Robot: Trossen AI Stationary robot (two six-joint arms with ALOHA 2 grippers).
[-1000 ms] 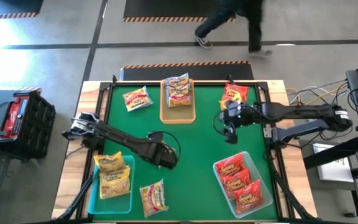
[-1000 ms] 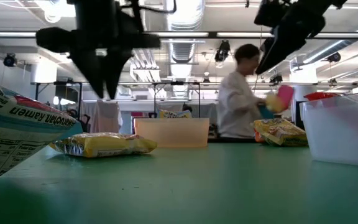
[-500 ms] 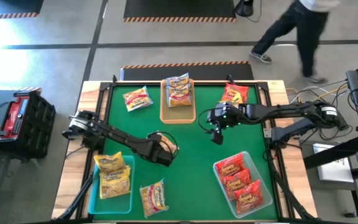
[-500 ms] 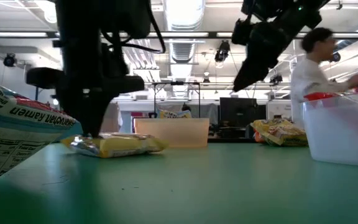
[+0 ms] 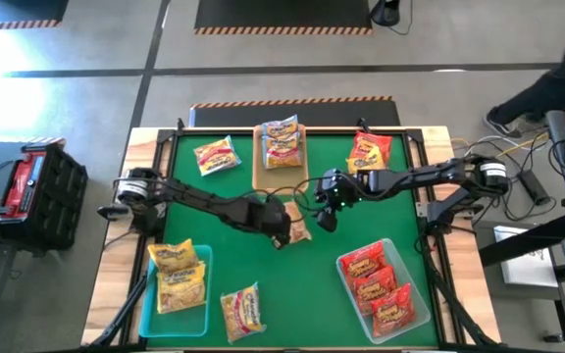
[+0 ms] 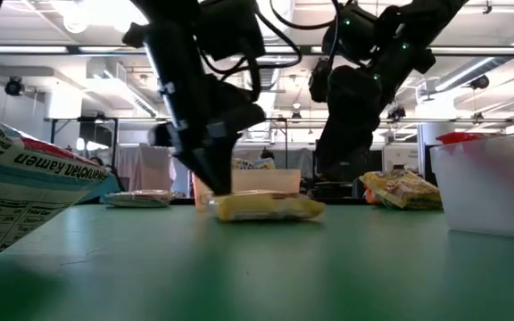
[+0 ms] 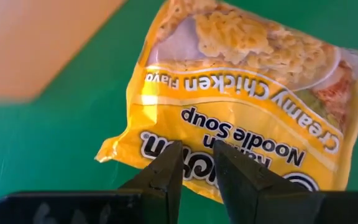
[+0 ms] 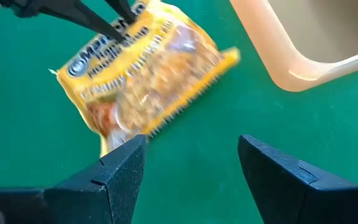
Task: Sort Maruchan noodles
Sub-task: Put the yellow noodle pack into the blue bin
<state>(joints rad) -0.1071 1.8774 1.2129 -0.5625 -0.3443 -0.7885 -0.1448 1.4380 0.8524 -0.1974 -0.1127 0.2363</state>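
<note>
While the left gripper (image 5: 281,235) presses its nearly closed fingertips onto a yellow packet (image 5: 295,229) near mid-tabletop (image 5: 312,284), just in front of the tan tray (image 5: 281,180), the right gripper (image 5: 324,218) hovers close beside it with its fingers spread and nothing between them. This looks like a handover or a two-arm repositioning within the sorting job: yellow packets already lie in the left teal tray (image 5: 147,312), red ones in the right teal tray (image 5: 412,275), so this packet probably belongs with the yellows. Next, the right gripper would need to come down on the packet, or the left would need to carry the packet back toward its tray; I cannot tell which is meant.

From the left wrist, the fingers (image 7: 166,175) are nearly together on the packet's (image 7: 241,118) printed edge, and its creamy chicken label is legible, which no other view gives. The right wrist view shows its own fingers (image 8: 120,177) wide apart over bare green, short of the packet (image 8: 142,90). Only the low view shows the packet (image 6: 268,207) resting flat on the tabletop, not lifted. Loose packets elsewhere appear both from above and in the low view.
</note>
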